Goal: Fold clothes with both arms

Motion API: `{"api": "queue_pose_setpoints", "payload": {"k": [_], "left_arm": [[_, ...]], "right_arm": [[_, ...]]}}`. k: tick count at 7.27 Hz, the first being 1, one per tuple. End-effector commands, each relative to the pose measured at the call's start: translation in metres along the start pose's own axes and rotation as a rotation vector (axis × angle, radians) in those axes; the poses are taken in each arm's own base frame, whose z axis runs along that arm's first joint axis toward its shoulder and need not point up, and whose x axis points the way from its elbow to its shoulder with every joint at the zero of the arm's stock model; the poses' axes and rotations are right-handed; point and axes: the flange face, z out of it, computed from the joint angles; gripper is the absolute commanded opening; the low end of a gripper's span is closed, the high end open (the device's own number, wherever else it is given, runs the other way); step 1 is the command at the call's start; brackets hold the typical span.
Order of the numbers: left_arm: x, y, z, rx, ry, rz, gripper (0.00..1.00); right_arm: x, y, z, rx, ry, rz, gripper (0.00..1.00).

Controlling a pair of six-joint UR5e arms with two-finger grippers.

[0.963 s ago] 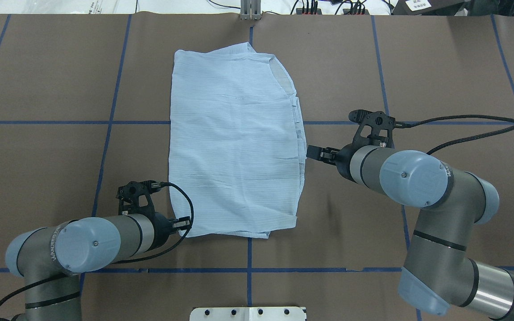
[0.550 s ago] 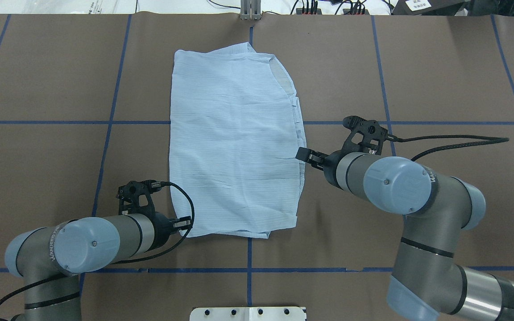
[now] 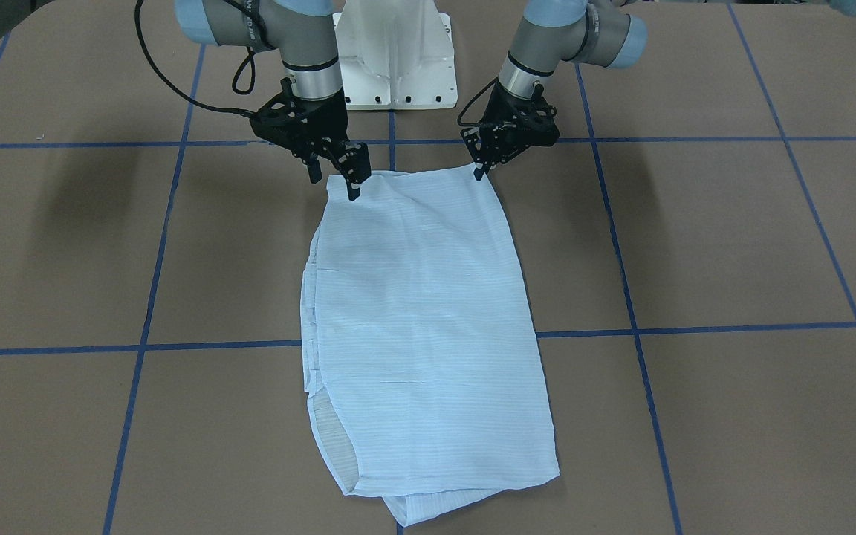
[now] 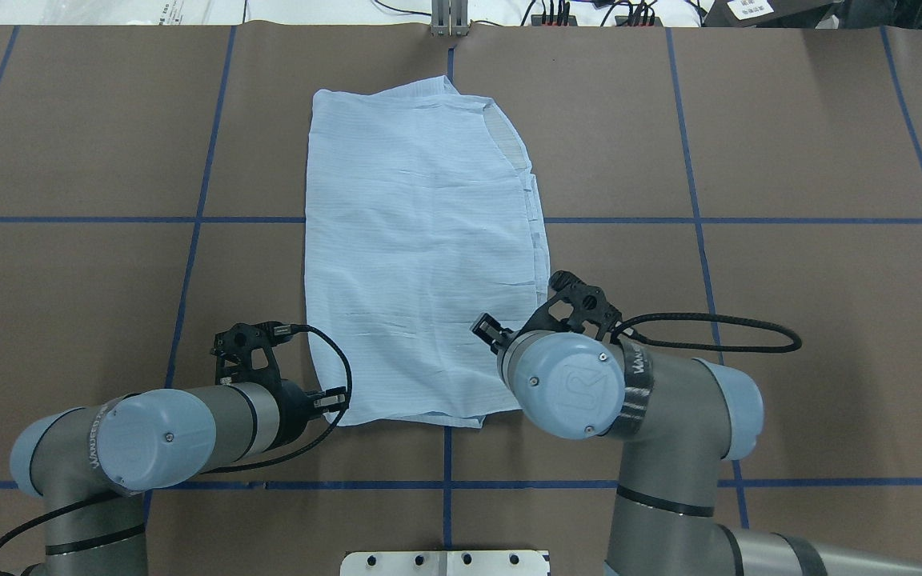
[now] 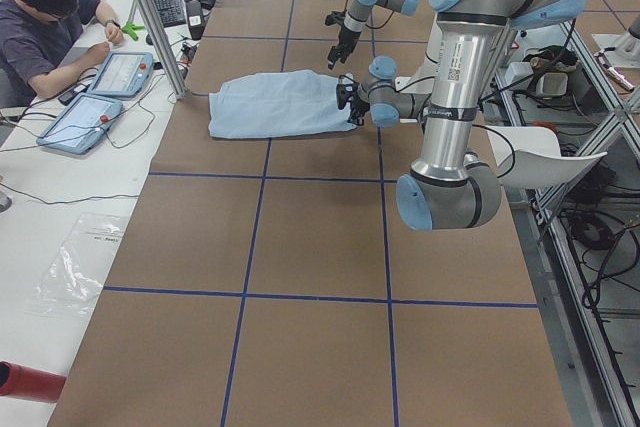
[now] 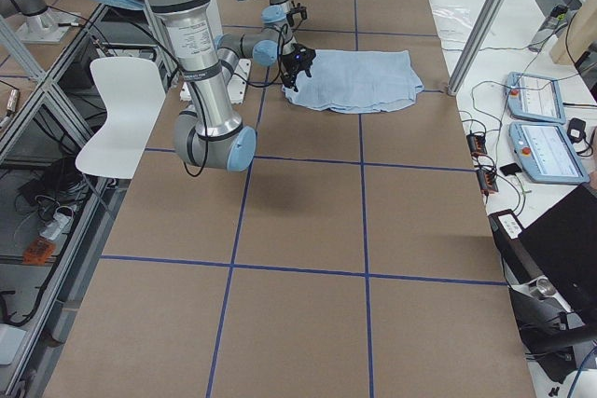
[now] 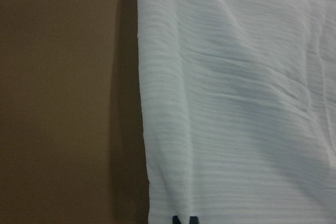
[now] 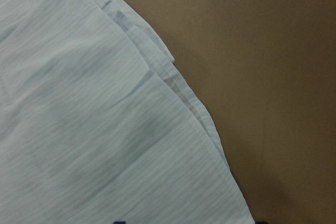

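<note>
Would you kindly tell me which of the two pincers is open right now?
The right pincer, its fingers spread wide above the shirt at its robot-side edge; the left pincer is pinched shut on that edge's other corner.

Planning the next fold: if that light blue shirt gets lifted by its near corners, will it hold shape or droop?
Probably floppy: the light blue shirt lies flat with soft wrinkles, so unsupported parts would likely droop. It looks thin, so probably light for its size. Its layers sit offset along one side, so they might shift when lifted.
</note>
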Motion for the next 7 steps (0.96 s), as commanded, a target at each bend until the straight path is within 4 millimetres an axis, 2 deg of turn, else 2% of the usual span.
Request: {"api": "queue_pose_setpoints", "payload": {"k": [1,2,4,7], "left_arm": [[0.001,-0.001,-0.001,0.002,0.003,-0.001,0.00],[0.002,-0.002,-0.004,0.004,0.007,-0.002,0.00],[0.003,-0.002,-0.005,0.004,0.010,-0.002,0.00],[0.003,-0.002,-0.005,0.004,0.010,-0.002,0.00]], "right_arm": [[-0.012,0.046,0.019,-0.020,0.038,0.016,0.87],[-0.020,0.059,0.031,-0.016,0.056,0.018,0.87],[-0.008,0.075,0.043,-0.018,0.085,0.015,0.87],[-0.008,0.077,0.050,-0.013,0.095,0.021,0.86]]}}
